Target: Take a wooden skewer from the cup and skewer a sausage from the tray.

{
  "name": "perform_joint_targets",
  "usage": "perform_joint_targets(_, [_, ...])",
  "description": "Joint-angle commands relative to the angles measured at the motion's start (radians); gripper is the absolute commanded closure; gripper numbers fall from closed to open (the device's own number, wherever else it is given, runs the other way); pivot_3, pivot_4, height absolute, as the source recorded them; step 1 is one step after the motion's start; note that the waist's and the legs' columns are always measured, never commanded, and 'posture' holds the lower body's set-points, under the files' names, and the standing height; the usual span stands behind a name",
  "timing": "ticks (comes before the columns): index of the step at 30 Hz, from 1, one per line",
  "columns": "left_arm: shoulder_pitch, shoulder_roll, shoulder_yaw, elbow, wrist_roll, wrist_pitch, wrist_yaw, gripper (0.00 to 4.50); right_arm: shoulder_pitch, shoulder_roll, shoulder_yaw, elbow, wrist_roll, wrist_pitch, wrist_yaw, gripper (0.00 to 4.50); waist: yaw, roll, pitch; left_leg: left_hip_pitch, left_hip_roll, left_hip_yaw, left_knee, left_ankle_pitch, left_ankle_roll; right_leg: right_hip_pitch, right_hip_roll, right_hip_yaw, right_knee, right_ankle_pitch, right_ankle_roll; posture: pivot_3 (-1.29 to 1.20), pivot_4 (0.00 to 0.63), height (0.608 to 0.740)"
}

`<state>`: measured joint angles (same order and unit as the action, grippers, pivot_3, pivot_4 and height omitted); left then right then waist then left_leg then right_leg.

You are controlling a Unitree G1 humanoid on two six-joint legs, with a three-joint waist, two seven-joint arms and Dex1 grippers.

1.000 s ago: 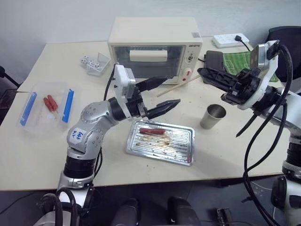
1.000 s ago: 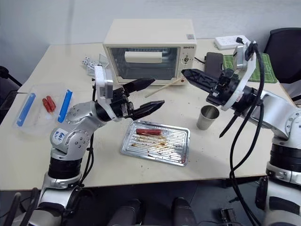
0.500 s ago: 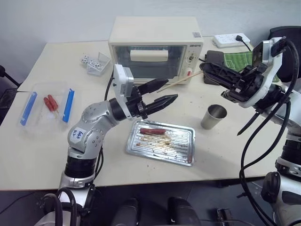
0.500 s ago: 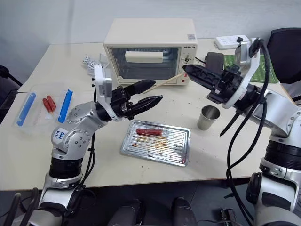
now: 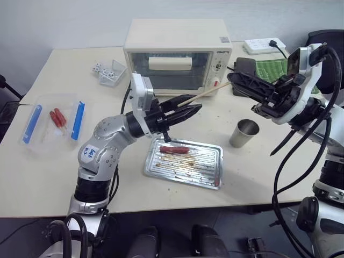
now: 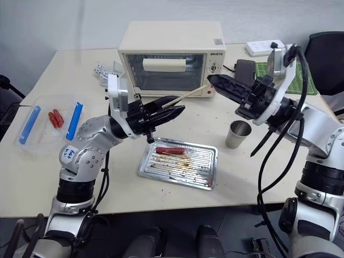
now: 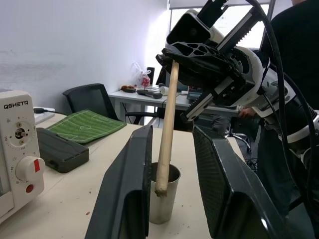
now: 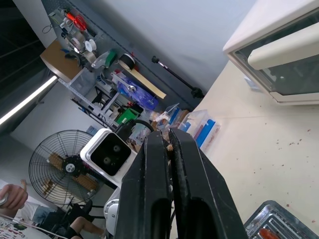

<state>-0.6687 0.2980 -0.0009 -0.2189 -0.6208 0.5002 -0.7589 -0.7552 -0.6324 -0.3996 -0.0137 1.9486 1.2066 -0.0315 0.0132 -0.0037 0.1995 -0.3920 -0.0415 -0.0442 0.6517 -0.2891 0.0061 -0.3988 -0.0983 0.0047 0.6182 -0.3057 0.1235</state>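
Cream-coloured worktop (image 5: 48, 177) with a beige toaster oven (image 5: 177, 51) at the back, and the action is happening in the air just in front of it. The robot's right tool (image 5: 232, 79) is pressed together on one end of the thin pale wooden skewer (image 5: 200, 97), holding it up off the worktop so it slants down toward the left tool (image 5: 191, 112). The left tool's two black fingers sit either side of the skewer's free end with only a narrow gap; whether they're actually gripping it yet can't be told. The small silver-grey metal cup (image 5: 244, 133) stands near the right end of the shiny ridged metal baking tray (image 5: 207, 166), and the little glossy reddish-brown sausage (image 5: 173, 150) lies at the tray's far left end, right below the left tool. Handling-wise, the skewer looks light and stiff but thin enough to snap or twist in a grip, so holding it close to the end and keeping it straight seems smart. The sausage is probably soft and greasy and likely to roll on the ridges, so it should be stabbed end-on, along its length.
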Motion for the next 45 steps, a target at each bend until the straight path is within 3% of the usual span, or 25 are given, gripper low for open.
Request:
perform_joint_targets(1, [-0.029, -0.001, 0.006, -0.014, -0.004, -0.016, 0.003, 3.13, 0.007, -0.008, -0.029, -0.037, 0.024, 0.004, 0.021, 4.5, 0.0, 0.0, 0.0, 0.0, 0.0, 0.0, 0.0, 0.0, 0.0, 0.0, 0.0, 0.0, 0.0, 0.0, 0.0, 0.0, 0.15, 0.74])
perform_joint_targets(6, [-0.031, -0.012, 0.01, -0.014, -0.009, -0.02, 0.008, 3.13, 0.01, -0.01, -0.027, -0.036, 0.024, 0.001, 0.022, 4.5, -0.001, 0.0, 0.0, 0.0, 0.0, 0.0, 0.0, 0.0, 0.0, 0.0, 0.0, 0.0, 0.0, 0.0, 0.0, 0.0, 0.15, 0.74])
perform_joint_targets(11, [-0.032, -0.016, 0.008, -0.009, -0.005, -0.022, 0.006, 4.46, 0.002, -0.01, -0.03, -0.034, 0.024, -0.001, 0.021, 4.5, -0.001, 0.0, 0.0, 0.0, 0.0, 0.0, 0.0, 0.0, 0.0, 0.0, 0.0, 0.0, 0.0, 0.0, 0.0, 0.0, 0.15, 0.74])
perform_joint_targets(18, [-0.038, -0.01, 0.009, 0.011, 0.015, -0.018, 0.021, 4.46, 0.005, -0.01, -0.033, -0.056, 0.024, -0.008, 0.03, 4.5, -0.001, 0.0, 0.0, 0.0, 0.0, 0.0, 0.0, 0.0, 0.0, 0.0, 0.0, 0.0, -0.001, 0.0, 0.0, 0.0, 0.15, 0.74])
perform_joint_targets(19, [-0.041, -0.008, 0.009, 0.016, 0.021, -0.022, 0.022, 4.5, 0.008, -0.009, -0.034, -0.059, 0.024, -0.008, 0.032, 3.98, -0.001, 0.0, 0.0, 0.0, 0.0, 0.0, 0.0, 0.0, 0.0, 0.0, 0.0, 0.0, -0.001, 0.0, 0.0, 0.0, 0.15, 0.74])
perform_joint_targets(24, [-0.053, 0.015, 0.023, 0.049, 0.04, -0.047, 0.015, 4.5, 0.012, 0.002, -0.045, -0.046, 0.024, -0.015, 0.022, 2.43, -0.002, 0.0, 0.0, 0.0, 0.0, 0.0, 0.0, 0.0, 0.0, 0.0, 0.0, 0.0, -0.003, 0.0, 0.0, 0.0, 0.15, 0.74])
perform_joint_targets(28, [-0.063, 0.063, 0.05, 0.091, 0.063, -0.072, 0.003, 4.5, 0.008, -0.071, -0.002, -0.048, 0.024, -0.012, 0.003, 1.09, -0.001, 0.0, 0.0, 0.0, 0.0, 0.0, -0.001, 0.0, 0.0, -0.001, 0.0, 0.0, -0.002, 0.0, 0.0, 0.0, 0.15, 0.74])
perform_joint_targets(29, [-0.063, 0.084, 0.061, 0.101, 0.067, -0.074, -0.002, 4.5, 0.005, -0.096, 0.018, -0.047, 0.024, -0.016, -0.006, 0.84, -0.001, 0.0, 0.0, -0.001, 0.0, 0.0, -0.001, 0.0, 0.0, -0.002, 0.0, 0.0, -0.002, 0.0, 0.0, 0.0, 0.15, 0.74])
perform_joint_targets(31, [-0.059, 0.123, 0.08, 0.114, 0.069, -0.075, -0.016, 4.5, 0.002, -0.139, 0.057, -0.043, 0.024, -0.026, -0.013, 0.84, -0.004, 0.0, 0.0, -0.004, 0.0, 0.0, 0.0, 0.0, 0.0, -0.006, 0.0, 0.0, 0.0, 0.0, 0.0, 0.0, 0.15, 0.74])
perform_joint_targets(33, [-0.04, 0.191, 0.106, 0.133, 0.084, -0.082, -0.046, 4.5, -0.012, -0.171, 0.112, -0.068, -0.12, -0.01, 0.047, 0.84, -0.008, 0.0, 0.0, -0.012, 0.0, 0.001, 0.001, 0.001, -0.002, -0.015, 0.0, 0.0, 0.004, 0.0, 0.0, 0.0, 0.15, 0.74])
perform_joint_targets(37, [0.007, 0.335, 0.156, 0.186, 0.096, -0.079, -0.115, 4.5, -0.009, -0.241, 0.321, -0.197, -0.549, -0.065, 0.276, 0.84, -0.02, 0.0, 0.0, -0.013, 0.001, 0.005, -0.001, 0.002, -0.003, -0.018, 0.001, -0.001, 0.006, 0.0, 0.0, 0.0, 0.15, 0.74])
perform_joint_targets(41, [0.11, 0.505, 0.215, 0.164, 0.084, -0.047, -0.224, 4.5, -0.014, -0.286, 0.667, -0.272, -1.041, -0.291, 0.523, 0.84, -0.025, 0.0, 0.0, -0.013, 0.001, 0.006, -0.001, 0.001, -0.003, -0.021, 0.002, -0.001, 0.006, 0.0, 0.0, 0.0, 0.15, 0.74])
perform_joint_targets(45, [0.2, 0.588, 0.27, 0.109, 0.062, -0.019, -0.252, 4.5, -0.02, -0.259, 0.838, -0.211, -1.353, -0.476, 0.651, 0.84, -0.015, -0.001, 0.001, -0.017, -0.001, 0.009, 0.0, 0.001, -0.002, -0.027, 0.001, 0.001, 0.006, 0.0, 0.0, 0.0, 0.15, 0.74])
